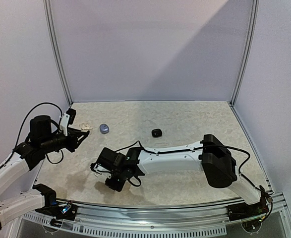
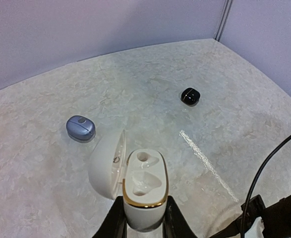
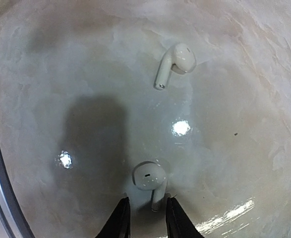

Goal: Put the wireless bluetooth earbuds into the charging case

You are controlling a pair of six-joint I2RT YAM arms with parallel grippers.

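A pale marbled tabletop (image 1: 195, 114) is seen from above. It is closed in by lilac walls (image 1: 145, 44) at the back and sides and edged by a metal rail (image 1: 150, 206) at the near side.

The left gripper (image 2: 144, 218) is clamped on a white charging case (image 2: 144, 191), which is held near the table's left edge. Its lid (image 2: 107, 164) is swung open to the left, and both wells are shown empty. A closed lavender case (image 2: 81, 128) is set just beyond it, and a closed black case (image 2: 190, 95) is placed well apart, toward the middle.

The right arm is stretched across to the left front, where the right gripper (image 3: 146, 206) is pointed down at two white earbuds. The near earbud (image 3: 148, 176) is laid on the table with its stem between the narrowly parted fingertips (image 3: 119, 218) (a sliver of table is visible beside the stem, so no grip is shown). The far earbud (image 3: 175, 62) is seen free just beyond it.

The rail is seen close along the left of the right wrist view. Bare surface is offered across the right half and the back of the table.
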